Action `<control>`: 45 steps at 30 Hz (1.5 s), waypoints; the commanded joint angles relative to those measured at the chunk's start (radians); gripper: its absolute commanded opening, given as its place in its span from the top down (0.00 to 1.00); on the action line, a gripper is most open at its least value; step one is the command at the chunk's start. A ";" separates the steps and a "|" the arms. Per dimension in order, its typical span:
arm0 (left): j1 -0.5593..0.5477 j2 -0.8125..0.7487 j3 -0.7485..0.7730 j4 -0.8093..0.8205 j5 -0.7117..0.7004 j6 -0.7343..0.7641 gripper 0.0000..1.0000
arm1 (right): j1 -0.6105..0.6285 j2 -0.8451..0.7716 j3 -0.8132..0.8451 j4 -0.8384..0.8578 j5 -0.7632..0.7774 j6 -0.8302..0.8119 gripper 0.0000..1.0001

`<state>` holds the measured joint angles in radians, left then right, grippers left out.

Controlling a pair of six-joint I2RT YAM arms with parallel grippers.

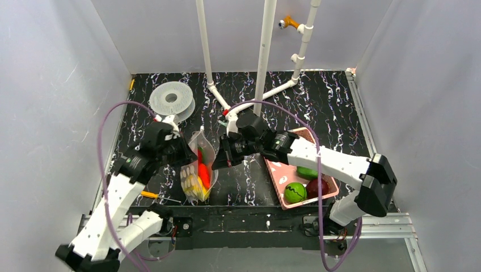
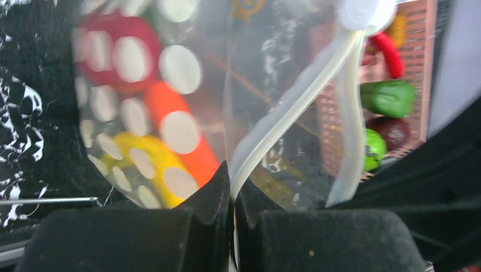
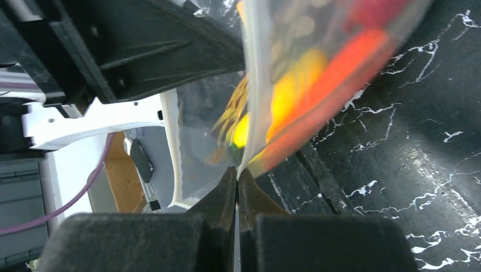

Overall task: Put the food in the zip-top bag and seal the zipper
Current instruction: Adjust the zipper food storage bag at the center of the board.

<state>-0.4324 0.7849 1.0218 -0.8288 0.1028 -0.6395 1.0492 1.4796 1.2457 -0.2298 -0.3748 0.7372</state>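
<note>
Gripping the zip-top bag [image 1: 197,180] from both sides, left of the middle of the tabletop and reaching toward its front edge; not telling from these views whether resting on the tabletop or hanging clear. Carrying inside a yellow banana [image 2: 148,156], an orange carrot [image 2: 195,158] and a red piece behind the white dots.

Pinching the left gripper [image 2: 233,192] fully closed on the whitish strip of the zipper [image 2: 295,102], with nothing but that strip between the fingers. Pinching the right gripper [image 3: 237,181] just as tightly on the bag's thin edge.

Risking a slip here: holding only slick film, and tugging the two sides apart too hard or unevenly probably meaning losing one edge and tipping the food out.

Risking a bad seal as well: looping and bending rather than lying straight, so pressing along the strip now likely closing it crooked or leaving a gap.

Leaving food outside, too: at the front right corner, the pink basket [image 1: 275,175] holding a round green piece [image 1: 295,192], a longer green piece [image 1: 307,171] and a dark red piece [image 1: 317,187]. Sealing now meaning shutting those out; fetching them meaning releasing one side and probably letting the mouth flop shut.

Sitting well apart, toward the far left corner, a grey-white spool [image 1: 172,99], posing no apparent threat.
</note>
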 commanded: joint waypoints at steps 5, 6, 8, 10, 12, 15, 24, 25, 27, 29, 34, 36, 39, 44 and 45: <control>-0.002 0.043 0.115 -0.021 -0.048 0.048 1.00 | -0.013 0.099 0.117 -0.074 0.037 -0.075 0.99; -0.003 0.033 0.125 -0.011 -0.052 0.051 1.00 | -0.013 0.098 0.129 -0.078 0.036 -0.077 0.99; -0.002 0.010 0.117 0.021 -0.065 0.059 1.00 | -0.014 0.085 0.140 -0.071 0.037 -0.084 0.99; -0.002 0.009 0.089 0.055 -0.086 0.071 1.00 | -0.015 0.075 0.141 -0.064 0.053 -0.097 0.99; -0.002 0.016 0.073 0.064 -0.138 0.066 1.00 | -0.019 0.074 0.143 -0.077 0.071 -0.111 0.99; -0.002 0.008 0.057 0.119 -0.160 0.085 1.00 | -0.040 0.079 0.143 -0.088 0.050 -0.115 0.99; -0.002 0.065 0.043 0.104 -0.319 0.136 1.00 | -0.056 0.118 0.101 -0.038 -0.016 -0.111 0.81; -0.002 0.088 0.041 0.105 -0.308 0.147 1.00 | -0.055 0.110 0.102 -0.056 0.001 -0.119 0.75; -0.001 0.127 0.031 0.118 -0.282 0.176 1.00 | -0.057 0.076 0.101 -0.102 0.053 -0.148 0.65; -0.002 0.162 0.014 0.151 -0.237 0.211 1.00 | -0.057 0.026 0.091 -0.151 0.104 -0.194 0.55; -0.002 0.192 -0.009 0.222 -0.182 0.260 1.00 | -0.059 -0.136 0.011 -0.258 0.192 -0.258 0.40; -0.002 0.192 -0.027 0.258 -0.174 0.271 1.00 | -0.067 -0.208 -0.046 -0.307 0.248 -0.246 0.40; -0.002 0.191 -0.074 0.310 -0.171 0.277 1.00 | -0.088 -0.346 -0.156 -0.365 0.357 -0.193 0.37; -0.002 0.204 -0.097 0.326 -0.122 0.296 1.00 | -0.173 -0.540 -0.343 -0.509 0.561 0.039 0.24; -0.002 0.207 -0.092 0.323 -0.108 0.306 1.00 | -0.191 -0.570 -0.370 -0.539 0.577 0.067 0.22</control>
<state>-0.4339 0.9916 0.9279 -0.5331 -0.0578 -0.3763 0.9165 0.9989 0.9787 -0.5976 0.0193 0.6266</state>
